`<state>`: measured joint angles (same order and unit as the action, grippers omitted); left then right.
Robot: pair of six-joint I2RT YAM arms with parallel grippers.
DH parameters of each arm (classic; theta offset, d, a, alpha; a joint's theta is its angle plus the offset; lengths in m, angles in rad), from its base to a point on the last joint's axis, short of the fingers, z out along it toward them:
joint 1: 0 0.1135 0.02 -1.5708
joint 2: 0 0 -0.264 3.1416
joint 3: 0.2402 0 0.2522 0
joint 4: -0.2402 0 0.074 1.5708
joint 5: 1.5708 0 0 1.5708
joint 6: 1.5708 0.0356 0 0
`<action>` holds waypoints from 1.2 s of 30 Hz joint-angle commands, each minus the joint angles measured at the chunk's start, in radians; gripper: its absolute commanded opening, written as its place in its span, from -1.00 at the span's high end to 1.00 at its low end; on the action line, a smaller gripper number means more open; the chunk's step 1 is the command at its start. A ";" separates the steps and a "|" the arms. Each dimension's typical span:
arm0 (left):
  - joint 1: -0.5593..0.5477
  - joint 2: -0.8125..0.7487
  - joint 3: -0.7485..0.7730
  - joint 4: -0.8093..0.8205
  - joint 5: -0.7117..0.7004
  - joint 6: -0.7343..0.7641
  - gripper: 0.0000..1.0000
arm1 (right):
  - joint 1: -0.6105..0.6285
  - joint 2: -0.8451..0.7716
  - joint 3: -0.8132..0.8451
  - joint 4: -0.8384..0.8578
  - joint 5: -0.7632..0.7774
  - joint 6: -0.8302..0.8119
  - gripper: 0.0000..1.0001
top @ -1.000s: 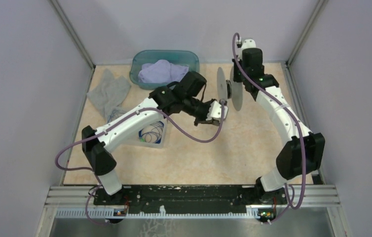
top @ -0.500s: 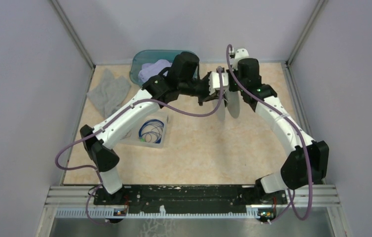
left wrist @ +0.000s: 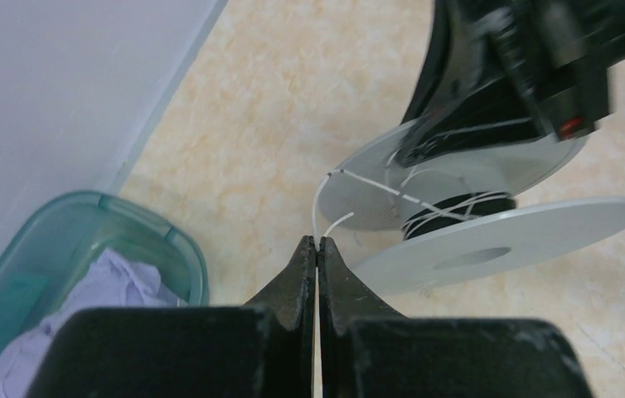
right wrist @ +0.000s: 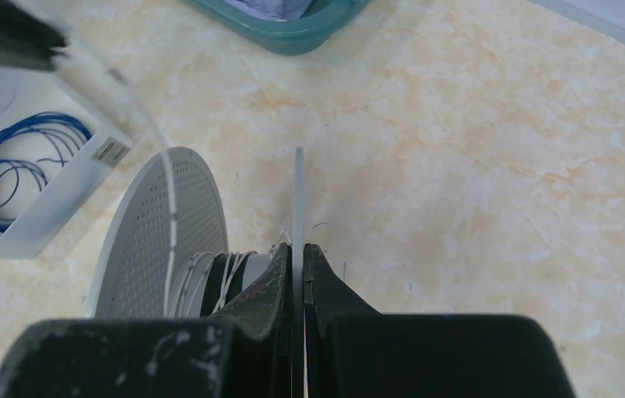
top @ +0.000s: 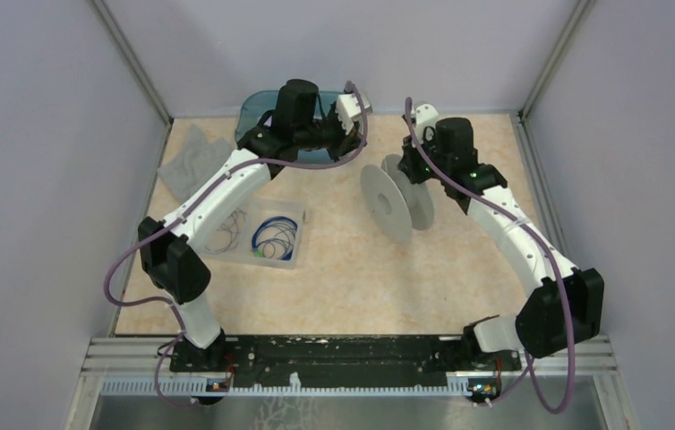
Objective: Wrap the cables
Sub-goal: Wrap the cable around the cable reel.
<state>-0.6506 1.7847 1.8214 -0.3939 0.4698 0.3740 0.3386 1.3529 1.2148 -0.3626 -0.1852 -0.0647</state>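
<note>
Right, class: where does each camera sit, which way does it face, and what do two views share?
Top external: high behind the robot, looking down on the table; left arm and right arm show.
Left wrist: on the left arm, looking along the left pincer, shut on the white cable.
Right wrist: on the right arm, looking down past the right pincer, shut on the spool.
Shared: both wrist views show the spool.

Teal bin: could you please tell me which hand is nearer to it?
Left. The left hand hangs just beside the teal bin's right end, pinching the white cable; the right hand grips the spool farther right.
</note>
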 commanded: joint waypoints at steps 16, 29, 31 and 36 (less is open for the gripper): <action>0.107 -0.091 -0.376 0.149 0.085 0.262 0.99 | -0.084 -0.056 0.199 -0.034 -0.355 0.078 1.00; 0.129 -0.101 -0.483 0.337 0.236 -0.034 0.99 | -0.134 -0.015 0.223 0.067 -0.401 0.305 1.00; 0.144 -0.107 -0.507 0.383 0.293 -0.119 0.99 | -0.143 -0.013 0.226 0.083 -0.411 0.337 1.00; 0.174 -0.131 -0.568 0.538 0.505 -0.328 0.99 | -0.163 -0.003 0.234 0.113 -0.415 0.399 1.00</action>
<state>-0.4934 1.7088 1.2873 -0.0242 0.7696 0.2485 0.1963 1.3590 1.3781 -0.3824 -0.5491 0.2276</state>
